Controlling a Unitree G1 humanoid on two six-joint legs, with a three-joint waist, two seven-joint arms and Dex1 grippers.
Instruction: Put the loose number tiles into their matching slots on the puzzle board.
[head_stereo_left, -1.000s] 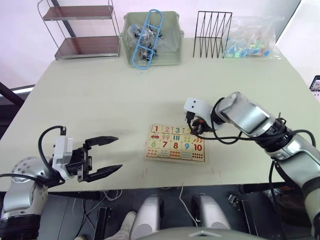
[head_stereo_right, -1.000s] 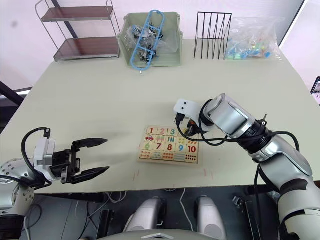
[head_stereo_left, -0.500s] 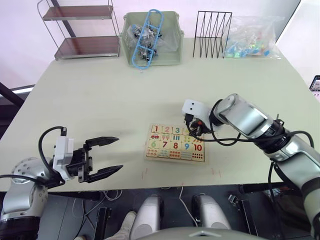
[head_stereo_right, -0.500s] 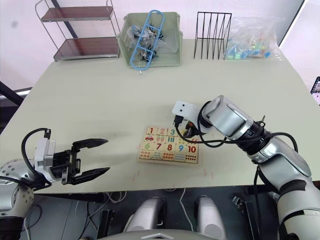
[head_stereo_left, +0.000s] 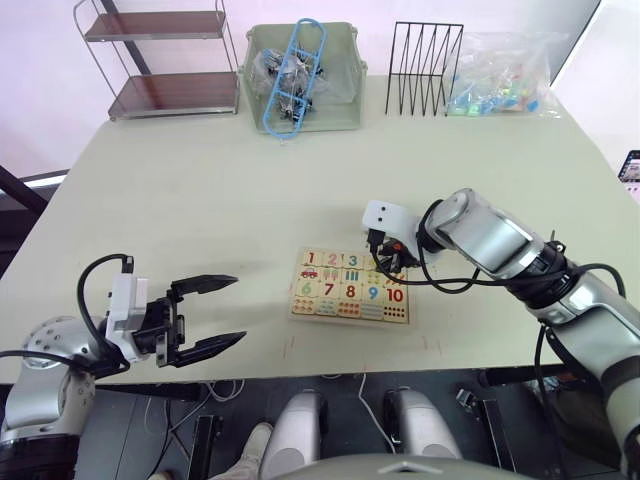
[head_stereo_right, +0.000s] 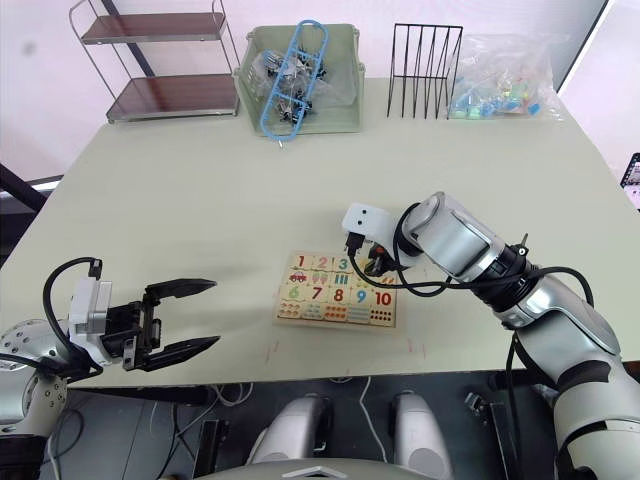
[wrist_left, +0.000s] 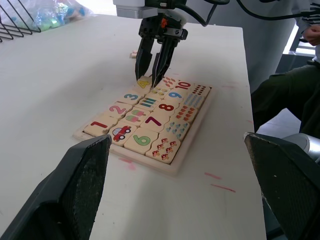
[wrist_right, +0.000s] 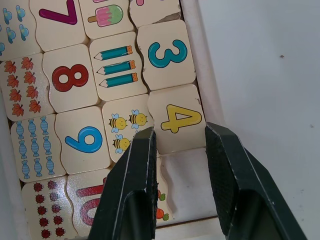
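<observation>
Tile "4" (wrist_right: 176, 118), yellow digit on pale wood, lies in its slot in the top row of the puzzle board (head_stereo_left: 351, 286), directly between and just ahead of the right gripper (wrist_right: 180, 150) fingertips. The right fingers (wrist_right: 135, 170) stand slightly apart, one at each side edge of the tile; whether they press on it cannot be told. Tile "3" (wrist_right: 167, 54), teal digit, sits seated just beyond the "4", farther from the fingertips. An empty slot (wrist_right: 184, 172), bare wood, lies between the fingers behind the "4". Another loose tile (wrist_left: 133, 53) rests on the table (head_stereo_left: 200, 200) past the right gripper in the left wrist view; digit unreadable. The left gripper (head_stereo_left: 212, 312) hangs over the table edge, well apart from the board, fingers spread wide with nothing between them.
</observation>
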